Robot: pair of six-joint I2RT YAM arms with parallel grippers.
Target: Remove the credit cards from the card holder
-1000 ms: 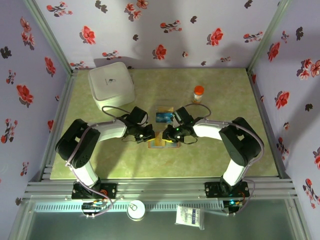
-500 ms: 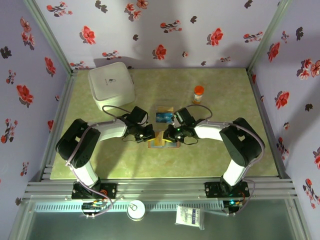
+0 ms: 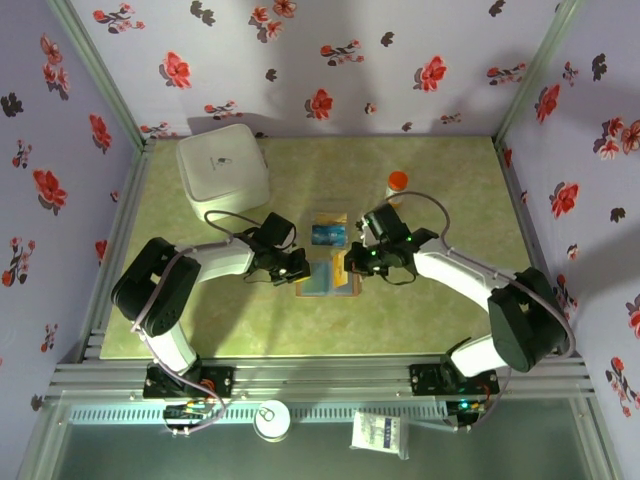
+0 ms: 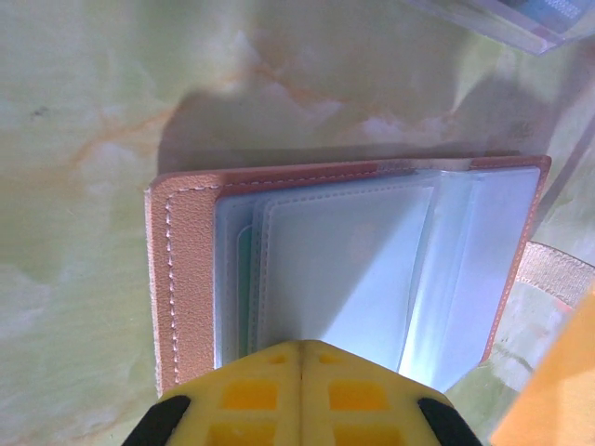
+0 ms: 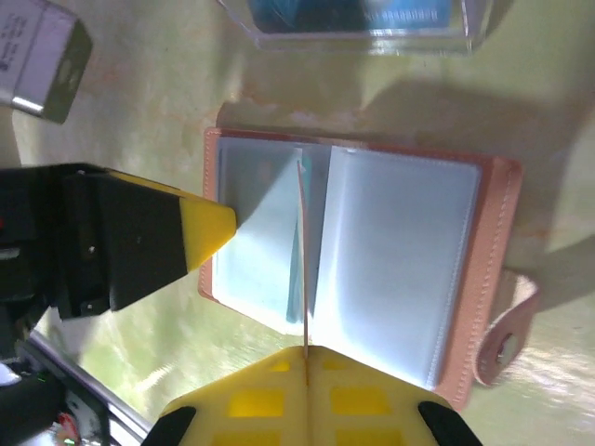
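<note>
- The left gripper (image 4: pixel 299 360) has its yellow fingers pressed together with nothing between them. Its tips are at the clear pockets of the card holder (image 4: pixel 181 269), which lies open on the table just ahead.
- The right gripper (image 5: pixel 305 362) is closed, pinching a thin card that stands on edge, straight out from its tips.
- The edge of a teal-green card (image 4: pixel 243 279) peeks from a pocket ahead-left of the left fingertips.
- A clear box (image 5: pixel 358 35) lies beyond the holder.

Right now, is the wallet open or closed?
Open. The wallet lies spread on the table, with its pale inner pockets facing up between the brown edges.
</note>
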